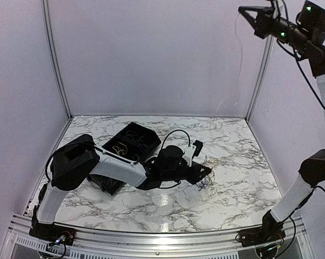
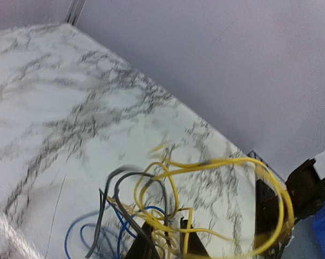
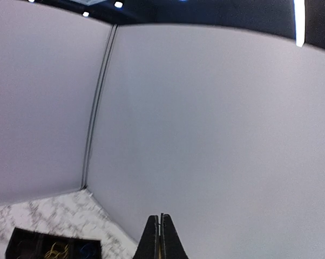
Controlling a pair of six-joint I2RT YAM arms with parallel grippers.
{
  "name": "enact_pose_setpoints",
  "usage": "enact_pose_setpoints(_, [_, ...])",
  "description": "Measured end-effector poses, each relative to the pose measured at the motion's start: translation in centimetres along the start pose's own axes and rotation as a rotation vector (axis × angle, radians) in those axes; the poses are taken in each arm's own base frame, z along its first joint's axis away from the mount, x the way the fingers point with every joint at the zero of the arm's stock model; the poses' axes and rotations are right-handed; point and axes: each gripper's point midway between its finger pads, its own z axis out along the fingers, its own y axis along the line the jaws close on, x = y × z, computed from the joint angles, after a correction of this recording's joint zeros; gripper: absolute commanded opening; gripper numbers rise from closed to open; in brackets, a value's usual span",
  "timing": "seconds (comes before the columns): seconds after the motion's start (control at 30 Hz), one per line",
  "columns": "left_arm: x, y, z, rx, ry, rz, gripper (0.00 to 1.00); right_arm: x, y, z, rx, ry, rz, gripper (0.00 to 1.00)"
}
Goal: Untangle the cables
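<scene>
A small tangle of cables (image 2: 162, 205) in yellow, grey and blue hangs at my left gripper's fingers above the marble table; it also shows in the top view (image 1: 210, 182). My left gripper (image 2: 168, 244) is low over the table, its fingers closed in on a bunch of yellow strands; in the top view it (image 1: 207, 171) is at the tangle's left edge. My right gripper (image 1: 242, 9) is raised high at the back right, shut on a thin whitish wire (image 1: 241, 59) that hangs down toward the table. In the right wrist view the gripper (image 3: 161, 218) is shut with a thin strand between the fingers.
A black compartment box (image 1: 131, 141) with a few wires in it stands at the back left of the marble table (image 1: 243, 162); it also shows in the right wrist view (image 3: 49, 247). Pale walls close the back and sides. The left arm's black cable loops above its wrist.
</scene>
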Motion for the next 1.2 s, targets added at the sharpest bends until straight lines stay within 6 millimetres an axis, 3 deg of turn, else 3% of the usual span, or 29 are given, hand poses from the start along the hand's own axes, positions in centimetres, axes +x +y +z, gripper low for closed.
enact_pose_setpoints(0.13, [7.2,2.9,-1.7,-0.076,0.198,-0.042,0.23,-8.6,-1.4,-4.3,0.155,-0.271,-0.145,0.00])
enact_pose_setpoints(0.2, [9.7,4.1,-2.7,-0.110,0.265,-0.053,0.24,-11.3,-1.0,-6.4,0.181,-0.358,-0.183,0.00])
enact_pose_setpoints(0.27, [11.2,4.8,-3.4,-0.131,0.306,-0.060,0.29,-12.8,-0.6,-7.8,0.194,-0.412,-0.206,0.00])
enact_pose_setpoints(0.37, [11.0,4.5,-3.9,-0.131,0.311,-0.050,0.38,-13.1,-0.4,-8.3,0.198,-0.427,-0.215,0.00])
enact_pose_setpoints(0.43, [9.8,4.0,-4.4,-0.129,0.295,-0.034,0.44,-12.1,-0.6,-7.7,0.196,-0.402,-0.207,0.00])
enact_pose_setpoints(0.53, [6.8,2.5,-5.6,-0.127,0.243,-0.001,0.53,-8.6,-1.2,-5.6,0.190,-0.314,-0.177,0.00])
enact_pose_setpoints(0.73, [-2.0,-1.8,-9.1,-0.107,0.062,0.070,0.58,2.9,-1.9,-0.1,0.133,-0.055,-0.064,0.00])
enact_pose_setpoints(0.87, [-5.8,-3.3,-12.6,-0.128,-0.032,0.104,0.59,8.6,-1.3,1.7,0.082,0.059,-0.003,0.00])
enact_pose_setpoints(1.07, [-7.7,-3.4,-17.4,-0.206,-0.098,0.111,0.59,10.8,-0.8,3.4,0.031,0.083,0.037,0.00])
enact_pose_setpoints(1.2, [-9.2,-3.5,-20.9,-0.256,-0.160,0.096,0.59,12.7,-0.2,5.9,-0.008,0.098,0.052,0.00])
